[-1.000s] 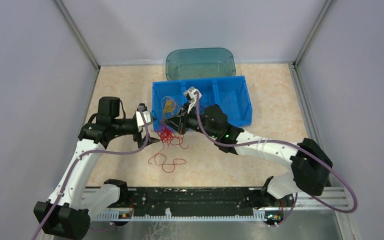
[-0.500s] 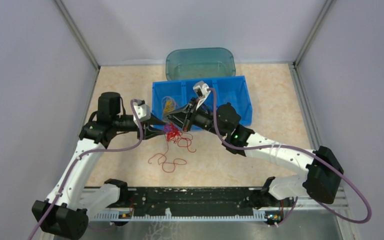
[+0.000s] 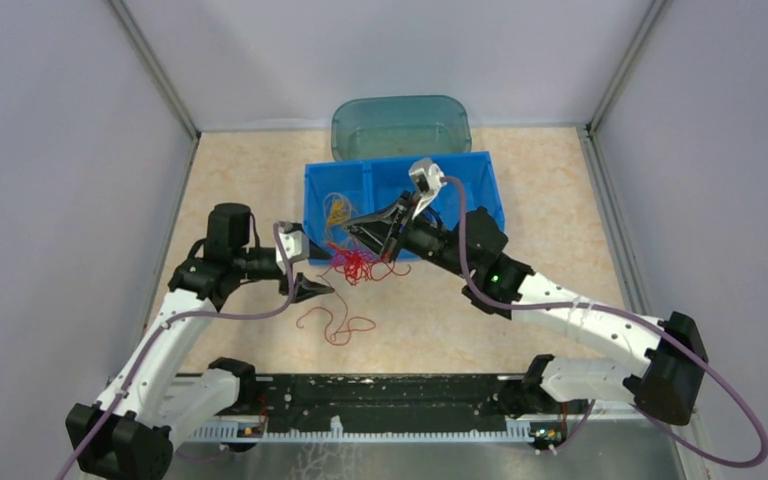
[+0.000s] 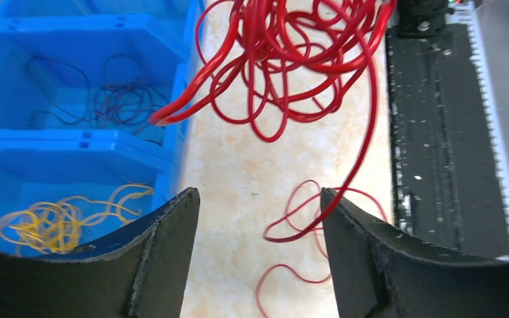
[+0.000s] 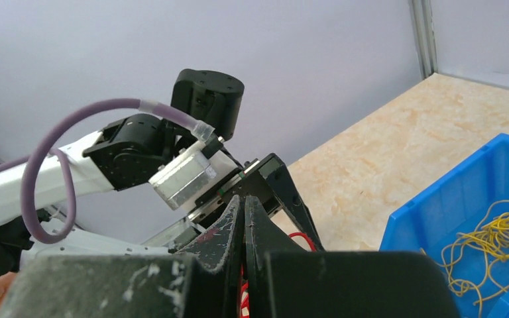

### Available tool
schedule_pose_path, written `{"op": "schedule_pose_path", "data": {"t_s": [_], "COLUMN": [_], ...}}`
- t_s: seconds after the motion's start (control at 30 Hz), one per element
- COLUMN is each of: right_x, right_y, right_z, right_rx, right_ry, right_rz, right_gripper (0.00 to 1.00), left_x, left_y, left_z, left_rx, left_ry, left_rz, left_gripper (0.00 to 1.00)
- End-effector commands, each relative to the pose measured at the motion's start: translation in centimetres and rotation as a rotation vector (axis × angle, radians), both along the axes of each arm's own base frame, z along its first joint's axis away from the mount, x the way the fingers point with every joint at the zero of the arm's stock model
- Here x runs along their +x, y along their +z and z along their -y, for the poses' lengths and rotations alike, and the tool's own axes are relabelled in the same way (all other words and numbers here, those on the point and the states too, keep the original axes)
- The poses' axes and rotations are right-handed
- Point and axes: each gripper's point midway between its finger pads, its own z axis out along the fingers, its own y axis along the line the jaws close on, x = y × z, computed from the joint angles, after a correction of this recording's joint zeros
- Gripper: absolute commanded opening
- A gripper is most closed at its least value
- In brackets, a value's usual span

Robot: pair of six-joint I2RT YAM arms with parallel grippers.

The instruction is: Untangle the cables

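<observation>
The cables are split by colour. A tangled red clump (image 3: 360, 264) (image 4: 285, 59) hangs from my right gripper (image 3: 352, 240) (image 5: 242, 199), which is shut on it; red shows between the pressed jaws. One red strand (image 3: 335, 322) (image 4: 305, 225) trails down in loops onto the table. My left gripper (image 3: 312, 288) (image 4: 258, 195) stands open and holds nothing, just left of the clump and lower, above the loops. A yellow cable (image 3: 337, 210) (image 4: 53, 222) (image 5: 497, 248) lies in the left compartment of the blue bin (image 3: 460, 215). Dark cables (image 4: 113, 99) lie in the compartment beside it.
The blue bin's (image 4: 172, 126) near wall stands close behind both grippers. A teal tub (image 3: 402, 125) sits behind the bin by the back wall. A black rail (image 3: 380, 395) (image 4: 437, 132) runs along the table's near edge. Grey walls close in both sides.
My left gripper shifted a little to the right and toward the near side and stands open. The right gripper lifted the red clump higher, pulling the trailing strand along.
</observation>
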Motion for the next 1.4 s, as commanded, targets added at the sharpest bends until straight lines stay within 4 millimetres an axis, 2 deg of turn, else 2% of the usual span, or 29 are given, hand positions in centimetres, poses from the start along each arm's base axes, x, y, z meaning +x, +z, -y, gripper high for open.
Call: {"op": "schedule_pose_path", "data": {"t_s": [0.0,0.07,0.2,0.27,0.37,0.53,0.63,0.7,0.77,0.87,0.93,1.07,1.17,1.37], "right_x": [-0.8,-0.8,-0.9,-0.9,-0.7,-0.4,-1.0,-1.7,-2.3,-2.7,-2.7,-2.0,-2.0,-4.4], "right_y": [2.4,1.8,0.3,-0.8,-2.6,-7.4,-11.0,-11.7,-11.0,-7.7,-5.3,-2.7,-1.9,-1.5], "right_z": [1.6,2.0,2.7,3.2,4.1,5.4,6.0,6.0,5.8,5.4,5.0,4.3,3.6,2.0], "right_rx": [0.051,0.039,0.005,-0.015,-0.053,-0.192,-0.282,-0.301,-0.293,-0.222,-0.159,-0.106,-0.049,0.059], "right_ry": [-0.020,-0.033,-0.050,-0.066,-0.098,-0.146,-0.131,-0.095,-0.059,-0.028,-0.024,-0.018,0.056,0.247], "right_rz": [0.042,0.030,0.005,-0.010,-0.031,-0.068,-0.098,-0.087,-0.049,0.042,0.097,0.139,0.112,0.056], "right_gripper": [0.00,0.00,0.00,0.00,0.00,0.01,0.12,0.29,0.41,0.57,0.62,0.63,0.57,0.54], "left_x": [1.6,1.9,2.2,2.2,2.0,4.0,4.1,3.7,3.1,2.4,1.7,0.8,0.1,-0.8], "left_y": [1.9,1.7,3.1,4.0,5.1,7.6,9.8,10.7,10.8,10.7,10.7,11.6,12.3,12.2], "left_z": [0.8,0.9,1.2,1.3,1.2,0.2,0.1,0.4,0.9,1.8,2.6,3.1,3.3,3.7], "left_rx": [-0.034,-0.019,-0.043,-0.057,-0.061,-0.006,0.013,0.022,0.038,0.060,0.059,0.038,0.019,0.007], "left_ry": [-0.015,-0.021,-0.015,-0.007,-0.004,0.065,0.045,0.015,-0.035,-0.086,-0.120,-0.149,-0.166,-0.193], "left_rz": [0.181,0.186,0.179,0.193,0.216,0.382,0.550,0.629,0.680,0.736,0.762,0.795,0.811,0.813], "left_gripper": [0.64,0.51,0.12,0.02,0.00,0.00,0.00,0.00,0.00,0.00,0.00,0.00,0.00,0.00]}}
